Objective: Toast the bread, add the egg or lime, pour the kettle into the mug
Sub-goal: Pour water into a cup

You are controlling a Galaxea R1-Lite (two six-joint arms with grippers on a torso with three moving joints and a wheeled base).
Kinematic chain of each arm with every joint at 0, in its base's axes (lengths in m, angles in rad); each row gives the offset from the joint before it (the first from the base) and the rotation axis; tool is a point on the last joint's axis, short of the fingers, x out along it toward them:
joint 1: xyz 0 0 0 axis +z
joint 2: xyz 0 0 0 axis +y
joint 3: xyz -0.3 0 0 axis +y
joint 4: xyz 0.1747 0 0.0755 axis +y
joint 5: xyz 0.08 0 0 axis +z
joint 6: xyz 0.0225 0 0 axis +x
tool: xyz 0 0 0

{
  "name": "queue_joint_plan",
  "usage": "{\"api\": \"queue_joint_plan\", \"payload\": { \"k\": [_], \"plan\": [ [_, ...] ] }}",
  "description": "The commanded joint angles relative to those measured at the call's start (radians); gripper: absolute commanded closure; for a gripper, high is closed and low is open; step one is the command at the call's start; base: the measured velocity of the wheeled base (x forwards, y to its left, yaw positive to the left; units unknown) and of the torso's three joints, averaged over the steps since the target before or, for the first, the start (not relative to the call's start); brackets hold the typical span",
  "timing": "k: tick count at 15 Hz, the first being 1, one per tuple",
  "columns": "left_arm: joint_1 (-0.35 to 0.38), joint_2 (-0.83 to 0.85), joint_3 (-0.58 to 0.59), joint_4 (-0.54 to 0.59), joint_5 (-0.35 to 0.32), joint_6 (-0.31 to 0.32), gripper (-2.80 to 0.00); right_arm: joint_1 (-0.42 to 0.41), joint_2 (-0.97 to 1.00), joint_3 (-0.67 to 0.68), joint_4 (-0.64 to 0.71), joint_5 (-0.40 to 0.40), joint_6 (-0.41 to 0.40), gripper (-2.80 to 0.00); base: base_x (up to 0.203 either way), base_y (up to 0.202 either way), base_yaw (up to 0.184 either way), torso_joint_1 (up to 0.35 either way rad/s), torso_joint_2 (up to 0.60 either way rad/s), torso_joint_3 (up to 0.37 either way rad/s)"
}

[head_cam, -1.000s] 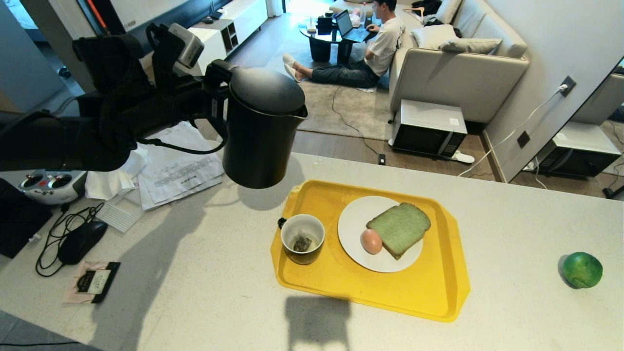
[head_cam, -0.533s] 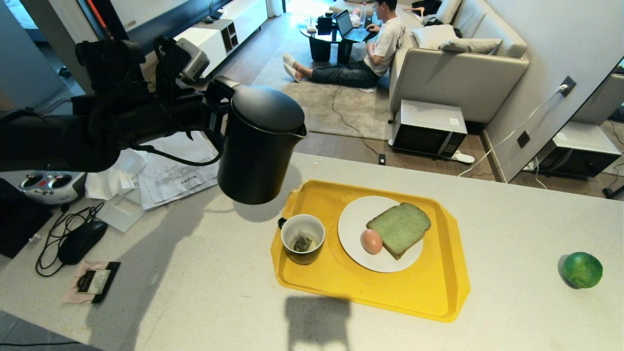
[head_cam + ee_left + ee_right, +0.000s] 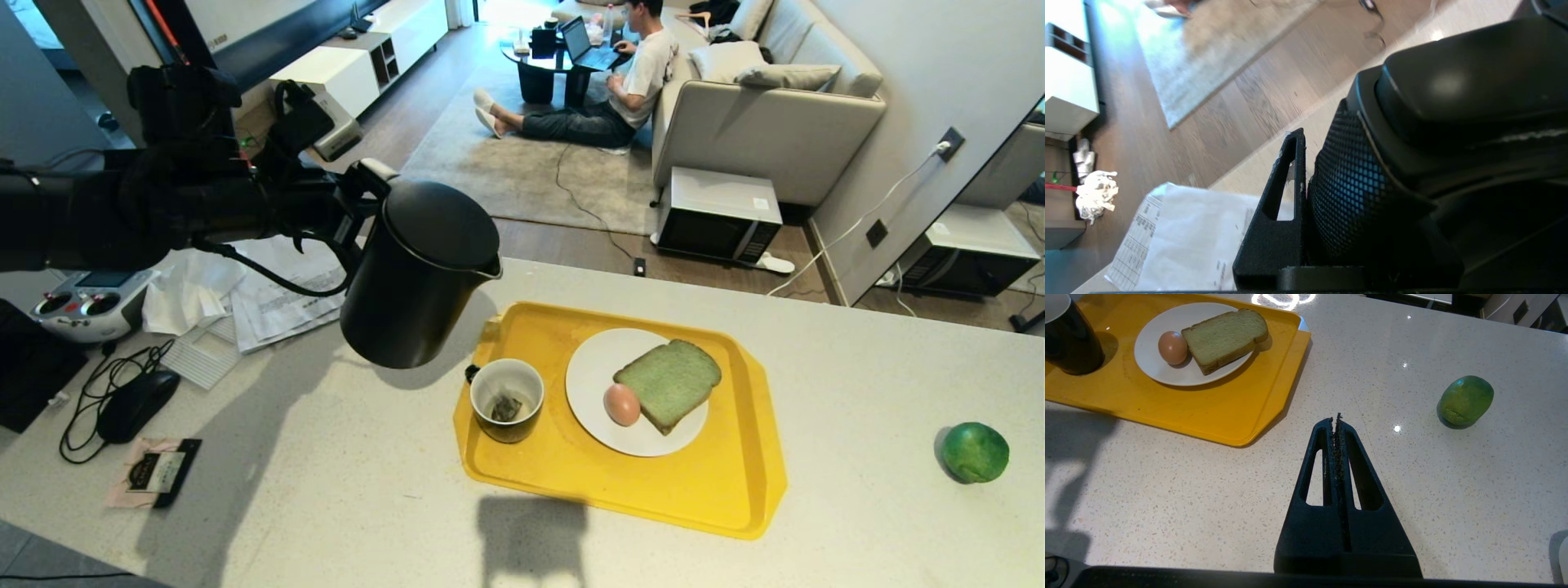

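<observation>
- One arm works: the left end effector (image 3: 359,192) is clamped on the handle of the tall matte black kettle (image 3: 416,273), held tilted above the tabletop (image 3: 326,490), left of the yellow tray (image 3: 735,506).
- Best to bring the spout right over the dark, white-lined mug (image 3: 507,399) before tipping further, then pour slowly.
- Parked near, the right end effector (image 3: 1337,418) is fully closed and empty.

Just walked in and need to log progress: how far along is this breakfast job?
Done: bread and egg sit on the plate; the lime was left on the counter. In hand: the left tool holds the kettle tilted beside the mug. Left: pouring; no water shows over the tea bag.
</observation>
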Motion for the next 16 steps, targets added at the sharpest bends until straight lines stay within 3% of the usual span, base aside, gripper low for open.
{"api": "queue_joint_plan", "payload": {
  "k": [1, 10, 13, 16],
  "plan": [
    [-0.005, -0.014, -0.003, 0.07, 0.0, 0.056, 0.0, 0.0, 0.0, 0.002, 0.0, 0.0, -0.001, 0.0, 0.0, 0.0, 0.0, 0.0, 0.0, 0.0],
    [-0.044, -0.048, -0.007, 0.297, 0.071, 0.212, 0.0, 0.0, 0.0, 0.002, 0.0, 0.0, -0.001, 0.0, 0.0, 0.0, 0.0, 0.0, 0.0, 0.0],
    [-0.044, -0.048, -0.062, 0.375, 0.092, 0.242, 0.0, 0.0, 0.0, 0.002, 0.0, 0.0, 0.001, 0.0, 0.0, 0.0, 0.0, 0.0, 0.0, 0.0],
    [-0.046, -0.042, -0.141, 0.512, 0.158, 0.295, 0.0, 0.0, 0.0, 0.002, 0.0, 0.0, -0.001, 0.0, 0.0, 0.0, 0.0, 0.0, 0.0, 0.0]
  ]
}}
